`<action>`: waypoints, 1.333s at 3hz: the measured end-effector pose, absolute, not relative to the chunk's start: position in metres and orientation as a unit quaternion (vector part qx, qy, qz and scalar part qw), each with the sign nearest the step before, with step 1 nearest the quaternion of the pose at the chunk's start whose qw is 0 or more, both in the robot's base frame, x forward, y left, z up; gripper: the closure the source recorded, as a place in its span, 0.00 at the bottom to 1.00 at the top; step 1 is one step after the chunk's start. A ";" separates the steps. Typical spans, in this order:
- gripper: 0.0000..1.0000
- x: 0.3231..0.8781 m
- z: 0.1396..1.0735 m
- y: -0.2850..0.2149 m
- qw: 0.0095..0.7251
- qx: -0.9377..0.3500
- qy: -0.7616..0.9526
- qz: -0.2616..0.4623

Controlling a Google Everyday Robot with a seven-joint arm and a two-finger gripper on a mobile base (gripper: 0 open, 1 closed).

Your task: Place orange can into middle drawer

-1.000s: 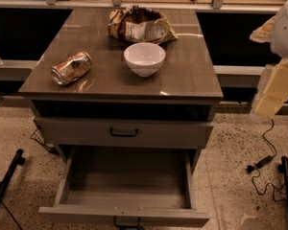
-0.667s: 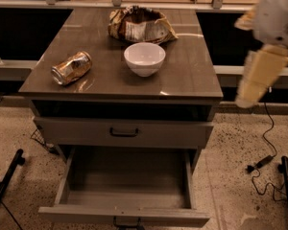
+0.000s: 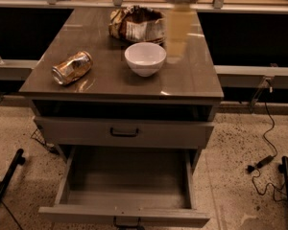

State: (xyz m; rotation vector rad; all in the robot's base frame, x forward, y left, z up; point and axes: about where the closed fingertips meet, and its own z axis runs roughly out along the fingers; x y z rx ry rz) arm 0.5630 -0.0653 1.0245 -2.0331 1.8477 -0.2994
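the grey-brown cabinet stood in front of me, its flat surface [image 3: 192, 80] carrying three things. below it the middle drawer [image 3: 127, 176] was pulled far out toward me, its floor bare, low side walls showing and a black handle [image 3: 127, 223] on its thin front panel at the bottom edge of view. above that drawer the flat grey drawer front [image 3: 77, 132] sat closed, with a curved black handle [image 3: 124, 132] at its centre.

the gripper [image 3: 178, 30] hung as a pale blur over the back right part of the surface, just beside the right end of the snack bag [image 3: 137, 25] and behind and to the right of the white bowl [image 3: 145, 59]. i could not tell how wide it stood, nor whether it had hold of anything.

the orange can [image 3: 72, 67] lay on its side near the surface's left edge, left of the bowl, well apart from the gripper and not in the drawer. a black cable [image 3: 269, 128] trailed across the speckled floor at the right.
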 end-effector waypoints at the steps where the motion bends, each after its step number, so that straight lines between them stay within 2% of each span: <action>1: 0.00 0.573 1.029 -0.021 0.199 -0.745 0.627 -0.112; 2: 0.00 0.573 1.029 -0.020 0.199 -0.745 0.627 -0.111; 3: 0.00 0.580 1.022 -0.010 0.183 -0.762 0.606 -0.140; 4: 0.00 0.598 0.996 0.024 0.146 -0.805 0.545 -0.185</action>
